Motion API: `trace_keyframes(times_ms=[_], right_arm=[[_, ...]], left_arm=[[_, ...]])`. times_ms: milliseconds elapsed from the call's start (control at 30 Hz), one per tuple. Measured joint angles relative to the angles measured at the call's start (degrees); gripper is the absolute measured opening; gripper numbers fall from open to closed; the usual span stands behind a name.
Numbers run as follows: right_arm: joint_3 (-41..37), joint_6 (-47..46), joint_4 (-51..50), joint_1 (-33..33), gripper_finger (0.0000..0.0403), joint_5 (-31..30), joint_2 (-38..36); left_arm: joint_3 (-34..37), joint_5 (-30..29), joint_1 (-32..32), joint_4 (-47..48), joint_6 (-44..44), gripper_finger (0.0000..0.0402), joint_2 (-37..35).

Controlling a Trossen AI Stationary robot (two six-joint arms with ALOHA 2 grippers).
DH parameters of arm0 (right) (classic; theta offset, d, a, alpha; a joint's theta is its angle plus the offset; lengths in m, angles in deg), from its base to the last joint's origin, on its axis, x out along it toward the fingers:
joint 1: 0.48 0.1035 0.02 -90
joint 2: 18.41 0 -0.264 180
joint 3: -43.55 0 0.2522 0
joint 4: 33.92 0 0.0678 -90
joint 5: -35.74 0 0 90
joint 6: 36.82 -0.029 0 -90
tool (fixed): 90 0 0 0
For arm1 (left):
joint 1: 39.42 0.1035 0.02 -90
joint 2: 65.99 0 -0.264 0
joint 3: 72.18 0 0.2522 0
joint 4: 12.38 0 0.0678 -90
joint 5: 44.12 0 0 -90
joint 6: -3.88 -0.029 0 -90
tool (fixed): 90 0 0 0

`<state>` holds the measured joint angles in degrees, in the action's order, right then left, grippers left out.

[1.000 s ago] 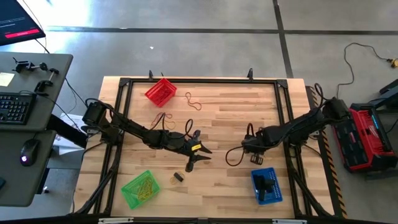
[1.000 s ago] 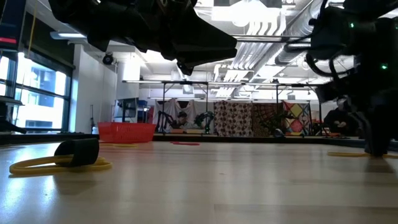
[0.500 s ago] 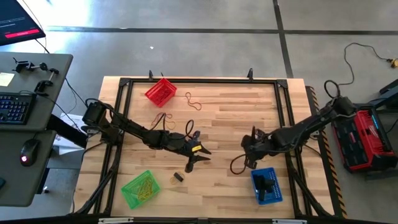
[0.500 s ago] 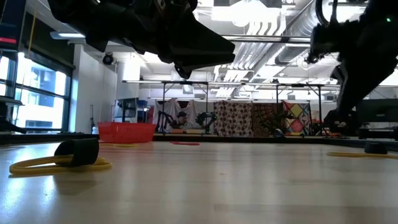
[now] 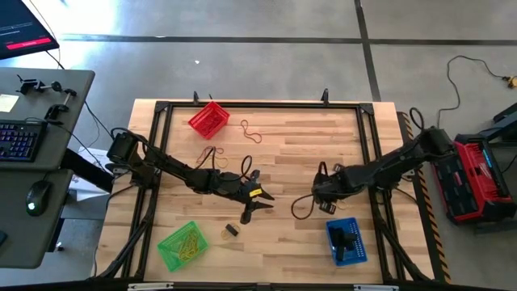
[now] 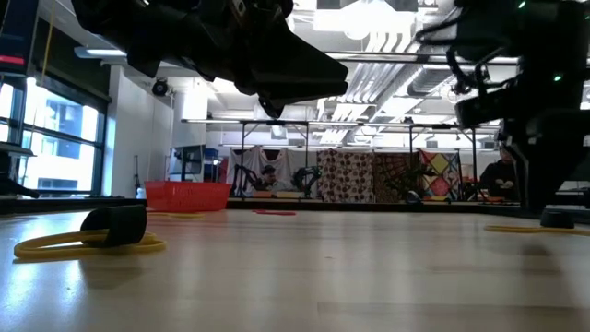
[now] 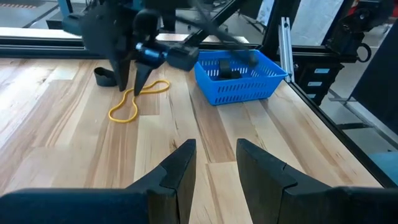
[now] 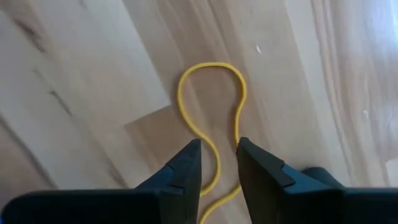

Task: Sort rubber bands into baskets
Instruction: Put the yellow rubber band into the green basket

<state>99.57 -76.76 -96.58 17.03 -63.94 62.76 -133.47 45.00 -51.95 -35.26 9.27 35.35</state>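
Note:
My right gripper (image 8: 217, 152) points down, open, just over a yellow rubber band (image 8: 211, 106) lying flat on the wood; the band's near stretch runs between the fingertips. A black band (image 7: 104, 76) lies beside it. The blue basket (image 5: 346, 241) stands by the near edge with black bands inside. The green basket (image 5: 182, 245) at near left holds yellow bands, and the red basket (image 5: 208, 119) stands at far left. My left gripper (image 5: 260, 204) hovers open at mid-table with nothing between its fingers. Another black band (image 5: 232, 230) lies across a yellow one near the green basket.
Loose tan and reddish bands (image 5: 252, 129) lie on the far half of the table by the red basket. A black frame (image 5: 258, 106) runs around the tabletop. Bare wood lies between the two grippers. A desk with a keyboard (image 5: 16, 139) stands off the left side.
My right gripper has come up off the tabletop, after swinging briefly toward the near edge and the blue basket and back over the yellow band. The left arm has kept still.

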Motion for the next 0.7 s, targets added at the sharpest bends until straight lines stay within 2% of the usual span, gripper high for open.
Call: trace_keyframes(times_ms=[367,700], right_arm=[[0.0,8.63,0.09,-6.29,0.0087,4.43,2.16],[0.0,11.24,1.67,-9.92,0.0087,4.43,2.16]], left_arm=[[0.0,0.0,0.0,1.04,0.0,0.0108,0.0],[0.0,0.0,0.0,1.09,0.0,0.0108,0.0]])
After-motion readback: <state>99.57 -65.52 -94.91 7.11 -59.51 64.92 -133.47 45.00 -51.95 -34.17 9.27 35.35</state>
